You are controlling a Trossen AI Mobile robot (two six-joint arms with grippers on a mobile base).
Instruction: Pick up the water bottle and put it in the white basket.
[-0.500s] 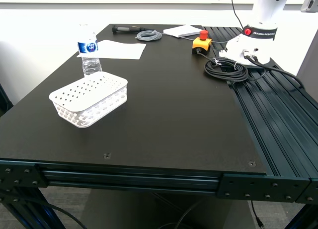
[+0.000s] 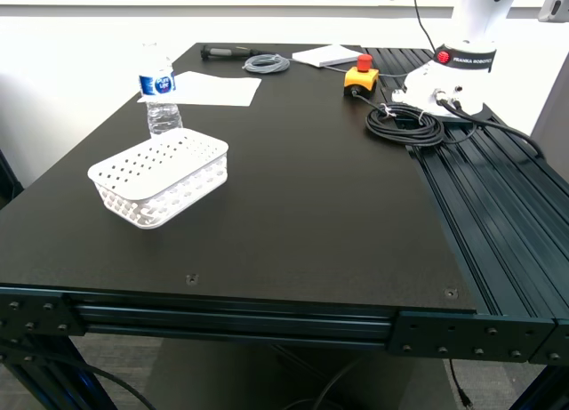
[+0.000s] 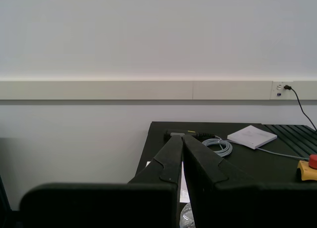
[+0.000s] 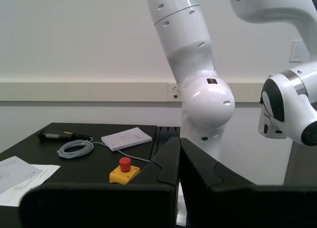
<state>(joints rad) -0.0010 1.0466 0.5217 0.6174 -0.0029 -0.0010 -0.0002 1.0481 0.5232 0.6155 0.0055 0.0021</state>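
Observation:
The water bottle [image 2: 160, 94] stands upright at the back of the exterior view's left, clear and ribbed, with a blue label and a white cap. The white basket [image 2: 160, 179] sits just in front of it on the black table [image 2: 311, 196]; a flat face with rows of holes is on top. Neither gripper shows in the exterior view. My first gripper [image 3: 182, 137] is shut and empty, held off the table and looking over its back edge. My second gripper [image 4: 179, 140] is shut and empty, facing the white robot arm. The bottle and basket are not clear in either wrist view.
At the back of the table lie a white paper sheet [image 2: 213, 88], a grey cable coil [image 2: 266, 64], a black-handled tool [image 2: 222, 51] and a white booklet [image 2: 327, 55]. A yellow stop button [image 2: 360, 76], a black cable coil [image 2: 404, 124] and another robot's white base [image 2: 458, 68] stand at the exterior view's right.

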